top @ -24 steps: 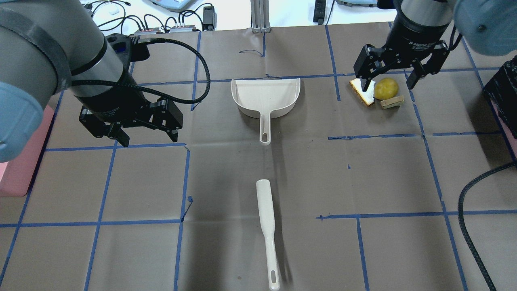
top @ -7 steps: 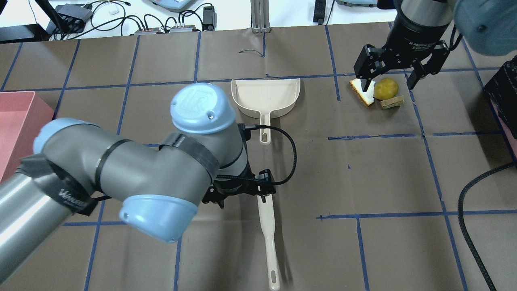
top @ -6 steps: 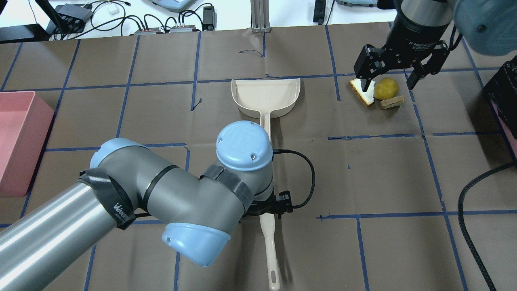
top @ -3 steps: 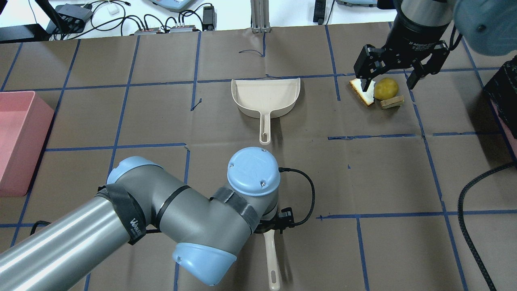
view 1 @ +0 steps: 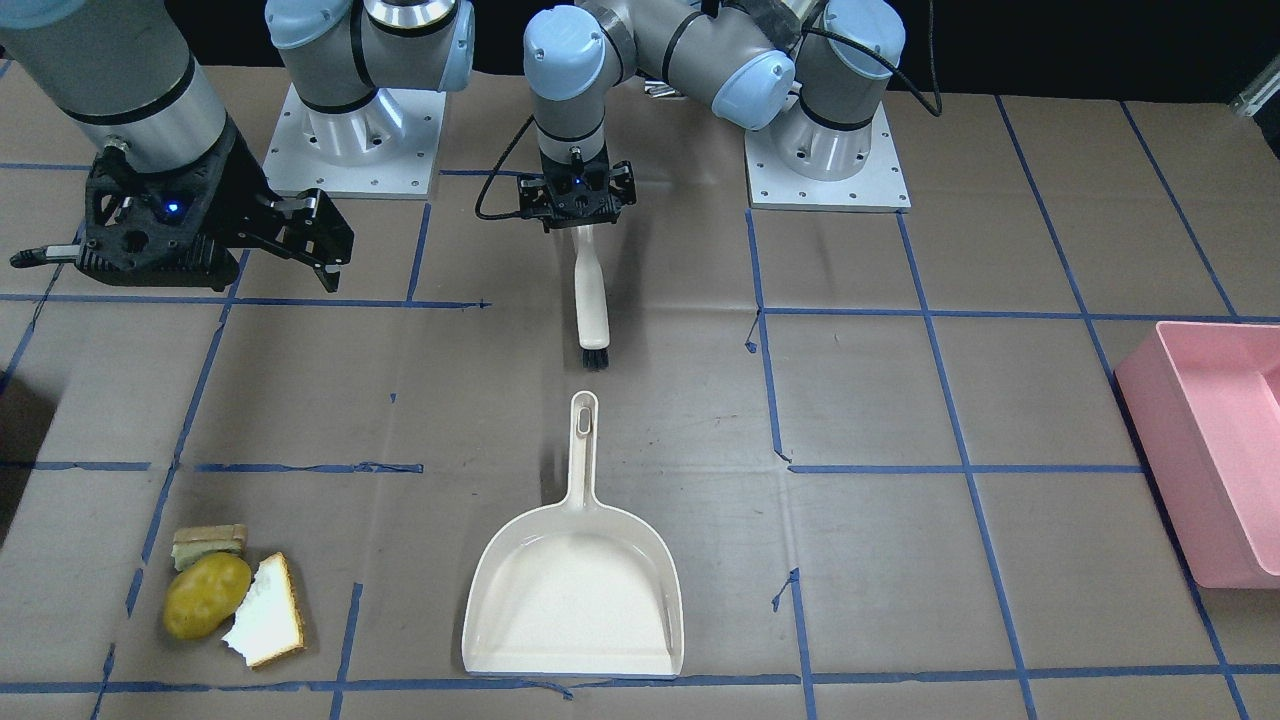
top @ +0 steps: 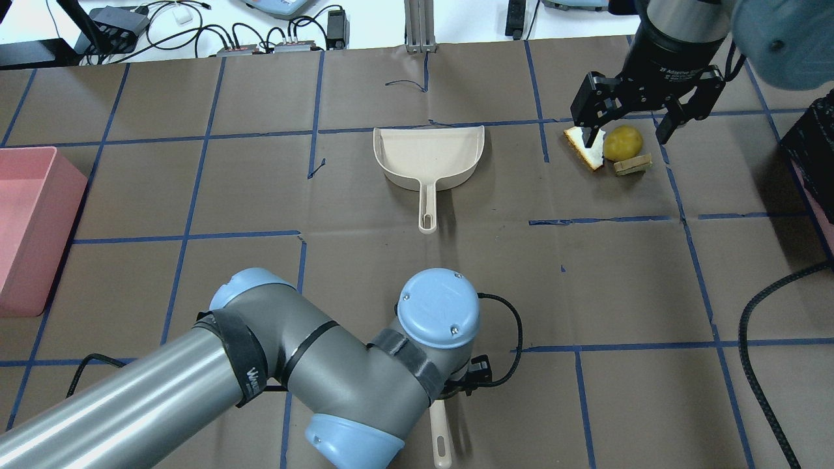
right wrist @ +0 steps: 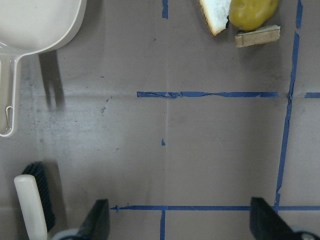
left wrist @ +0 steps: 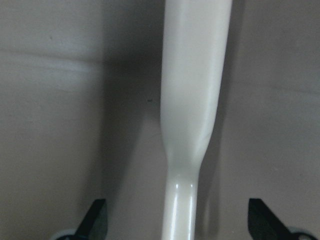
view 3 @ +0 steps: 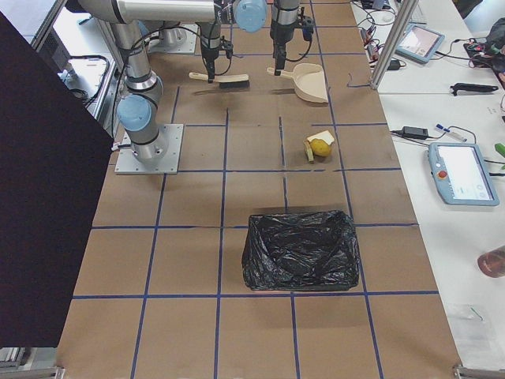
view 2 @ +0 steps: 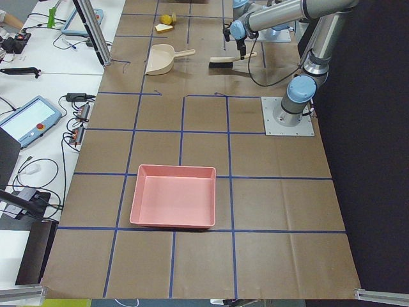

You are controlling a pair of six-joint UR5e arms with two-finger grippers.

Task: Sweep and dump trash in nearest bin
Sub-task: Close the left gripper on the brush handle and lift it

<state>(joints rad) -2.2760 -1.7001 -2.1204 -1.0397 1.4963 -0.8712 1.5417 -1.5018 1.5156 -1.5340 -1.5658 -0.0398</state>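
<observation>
- The left gripper (left wrist: pixel 180 222) is spread wide over the thin neck of the cream brush (view 1: pixel 590 290). One black fingertip (left wrist: pixel 96 222) sits on either side of the handle, and neither touches it.
- The brush lies flat on the brown paper close to the robot's base, with its bristles pointing away from the robot toward the dustpan (view 1: pixel 575 600). In the overhead view the left arm's elbow hides all but the end of the handle.
- The dustpan lies in line with the brush. Its handle tip is near the bristles but apart from them, and its mouth faces the far side of the table.
- The right gripper (right wrist: pixel 181 222) is also spread open. It pinches nothing and hangs above the table, and its own camera looks down on a corner of the dustpan, the bristles and the food.
- The trash lies on the paper to the robot's right of the dustpan, outside it.
  - A yellow-brown potato (view 1: pixel 207 595) sits in the middle.
  - A bitten bread slice (view 1: pixel 268 615) rests against it on the dustpan side.
  - A small sandwich chunk (view 1: pixel 208 543) lies close against it on the robot's side.
- A bin lined with a black bag (view 3: pixel 260 268) stands beyond the food at the table's right end. The inside of the bag is too dark to read.
- A pink bin (view 2: pixel 172 224) stands at the opposite end of the table, well apart from the food, and its smooth pink floor shows.
</observation>
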